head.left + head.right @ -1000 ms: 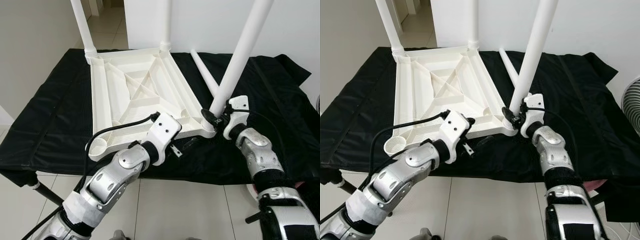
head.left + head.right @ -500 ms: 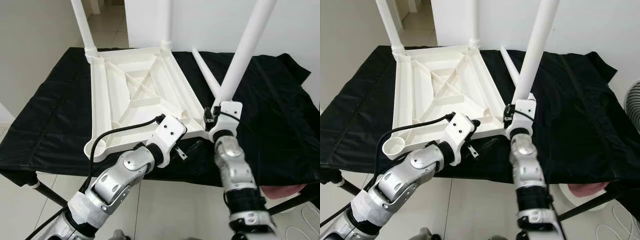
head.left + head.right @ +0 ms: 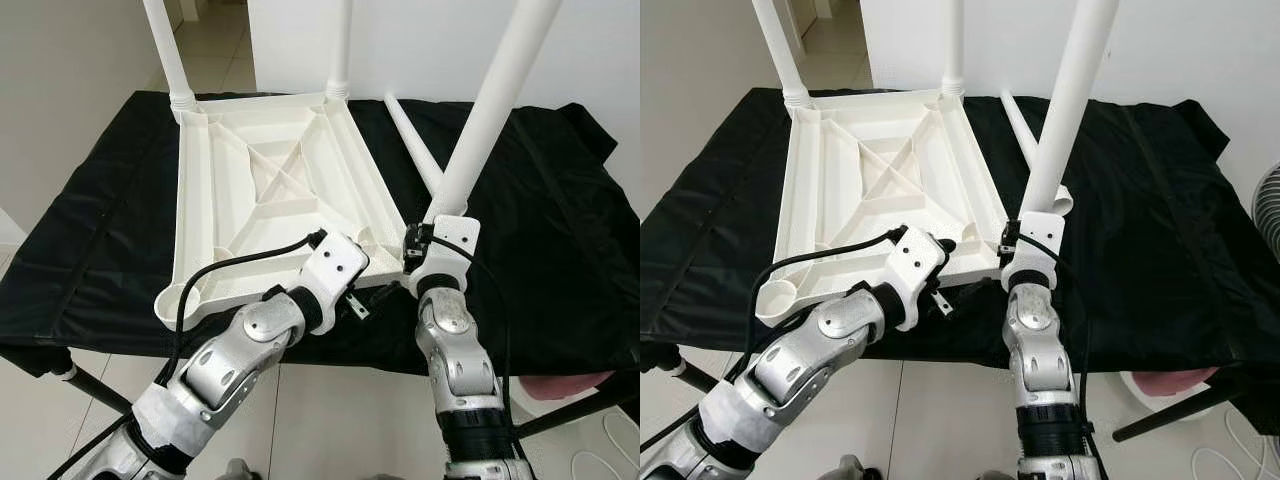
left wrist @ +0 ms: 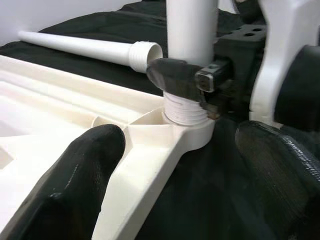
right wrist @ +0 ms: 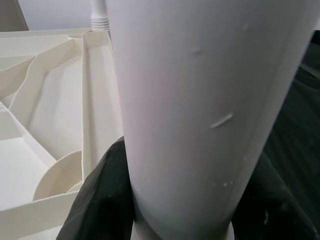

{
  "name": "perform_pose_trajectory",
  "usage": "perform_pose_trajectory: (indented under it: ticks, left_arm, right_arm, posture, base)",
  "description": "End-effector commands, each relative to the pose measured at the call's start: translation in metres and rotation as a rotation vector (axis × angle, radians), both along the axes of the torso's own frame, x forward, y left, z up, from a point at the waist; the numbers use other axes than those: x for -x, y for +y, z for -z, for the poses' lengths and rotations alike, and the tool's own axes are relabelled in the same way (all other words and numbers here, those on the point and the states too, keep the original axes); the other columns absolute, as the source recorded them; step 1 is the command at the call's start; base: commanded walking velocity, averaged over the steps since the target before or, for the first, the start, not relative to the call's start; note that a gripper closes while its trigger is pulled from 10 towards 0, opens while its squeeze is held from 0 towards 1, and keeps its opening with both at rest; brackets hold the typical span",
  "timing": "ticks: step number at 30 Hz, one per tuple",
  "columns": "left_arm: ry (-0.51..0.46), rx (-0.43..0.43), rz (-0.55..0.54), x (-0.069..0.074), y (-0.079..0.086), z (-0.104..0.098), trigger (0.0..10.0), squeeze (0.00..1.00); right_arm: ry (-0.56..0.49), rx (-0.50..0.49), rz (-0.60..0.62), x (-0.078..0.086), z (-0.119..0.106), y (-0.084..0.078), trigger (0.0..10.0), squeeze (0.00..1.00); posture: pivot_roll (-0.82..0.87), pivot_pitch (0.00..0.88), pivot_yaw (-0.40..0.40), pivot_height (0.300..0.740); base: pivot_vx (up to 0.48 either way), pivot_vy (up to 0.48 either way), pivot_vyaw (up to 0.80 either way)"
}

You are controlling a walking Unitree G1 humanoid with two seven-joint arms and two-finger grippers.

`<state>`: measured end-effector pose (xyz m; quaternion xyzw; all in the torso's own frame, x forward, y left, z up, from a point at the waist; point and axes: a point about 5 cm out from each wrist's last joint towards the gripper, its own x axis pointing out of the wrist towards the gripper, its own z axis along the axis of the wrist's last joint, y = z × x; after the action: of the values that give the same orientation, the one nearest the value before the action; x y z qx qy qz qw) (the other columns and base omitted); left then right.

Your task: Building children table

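White plastic table top (image 3: pixel 270 190) is lying upside down. The right gripper (image 4: pixel 192 82) is squeezing a table leg (image 3: pixel 480 120) in the near right socket (image 4: pixel 187 131); it probably needs more turning. The left gripper (image 4: pixel 175 175) is wide open around the near edge.

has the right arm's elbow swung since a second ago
Yes. Against the black cloth, the right forearm swung from the robot's right to stand below the right pincer, which stays clamped on the table leg.

There was one tabletop (image 3: pixel 270 190), four legs (image 3: pixel 490 110), one black cloth (image 3: pixel 560 230) and two grippers (image 3: pixel 352 297).
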<state>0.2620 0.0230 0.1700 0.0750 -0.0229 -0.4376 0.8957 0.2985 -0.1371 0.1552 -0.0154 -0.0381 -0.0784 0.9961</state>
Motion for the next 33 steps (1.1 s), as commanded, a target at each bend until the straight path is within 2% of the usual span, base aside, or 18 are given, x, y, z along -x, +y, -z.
perform_pose_trajectory:
  ticks: [1,2,8,13,14,18,22,24,25,26,27,28,31,33]
  left_arm:
    - [0.015,-0.022,0.142,0.005,-0.002,0.004,10.0,0.00]
    - [0.007,-0.024,0.137,0.005,0.000,0.004,10.0,0.00]
    - [0.002,-0.025,0.135,0.004,0.000,0.004,10.0,0.00]
    - [-0.005,-0.023,0.120,0.001,0.002,0.003,10.0,0.00]
    - [-0.010,-0.020,0.113,-0.001,0.002,0.003,10.0,0.00]
    - [-0.023,-0.015,0.109,-0.003,0.001,0.001,10.0,0.00]
    - [-0.027,-0.016,0.109,-0.004,0.000,0.001,10.0,0.00]
    - [-0.030,-0.016,0.108,-0.004,0.001,0.000,10.0,0.00]
    - [-0.032,-0.015,0.107,-0.004,0.001,0.000,10.0,0.00]
    - [-0.032,-0.015,0.107,-0.004,0.001,0.000,10.0,0.00]
    - [-0.034,-0.014,0.107,-0.003,0.001,0.000,10.0,0.00]
    - [-0.033,-0.013,0.109,-0.002,0.000,0.000,10.0,0.00]
    - [-0.033,-0.013,0.113,-0.001,0.000,0.001,10.0,0.00]
    - [-0.025,-0.014,0.125,0.002,0.001,0.004,10.0,0.00]
  right_arm:
    - [0.008,0.015,-0.003,0.002,0.000,0.001,10.0,0.00]
    - [0.011,0.029,-0.038,0.006,0.000,0.007,10.0,0.00]
    - [0.014,0.032,-0.045,0.007,0.000,0.008,10.0,0.00]
    - [0.017,0.024,-0.095,0.005,0.001,0.013,10.0,0.00]
    - [0.005,0.010,-0.134,0.002,0.001,0.014,10.0,1.00]
    - [-0.057,-0.008,-0.226,-0.005,-0.008,0.013,10.0,1.00]
    - [-0.067,-0.008,-0.245,-0.006,-0.011,0.012,10.0,1.00]
    - [-0.072,-0.006,-0.293,-0.008,-0.013,0.011,10.0,1.00]
    - [-0.067,0.007,-0.341,-0.010,-0.014,0.009,10.0,0.68]
    - [-0.067,0.007,-0.341,-0.010,-0.014,0.009,10.0,0.68]
    - [-0.060,0.018,-0.400,-0.012,-0.014,0.008,10.0,0.00]
    - [-0.052,0.035,-0.453,-0.013,-0.014,0.005,10.0,0.00]
    - [-0.039,0.046,-0.495,-0.014,-0.013,0.002,10.0,0.00]
    - [-0.024,0.073,-0.556,-0.018,-0.011,-0.009,10.0,0.00]
  posture:
    - [-0.14,0.037,0.028,0.740]
    - [-0.14,0.043,0.030,0.740]
    - [-0.14,0.043,0.030,0.740]
    - [-0.15,0.041,0.036,0.740]
    - [-0.15,0.041,0.036,0.740]
    - [-0.15,0.032,0.041,0.740]
    - [-0.14,0.032,0.042,0.740]
    - [-0.14,0.031,0.042,0.740]
    - [-0.14,0.032,0.041,0.740]
    - [-0.14,0.032,0.041,0.740]
    - [-0.13,0.032,0.041,0.740]
    - [-0.13,0.032,0.041,0.740]
    - [-0.13,0.031,0.040,0.740]
    - [-0.13,0.031,0.040,0.740]
  base:
    - [0.000,0.000,0.00]
    - [0.000,0.000,0.00]
    - [0.000,0.000,0.00]
    - [0.000,0.000,0.00]
    - [0.000,0.000,0.00]
    - [0.000,0.000,0.00]
    - [0.000,0.000,0.00]
    - [0.000,0.000,0.00]
    - [0.000,0.000,0.00]
    - [0.000,0.000,0.00]
    - [0.000,0.000,0.00]
    - [0.000,0.000,0.00]
    - [0.000,0.000,0.00]
    - [0.000,0.000,0.00]
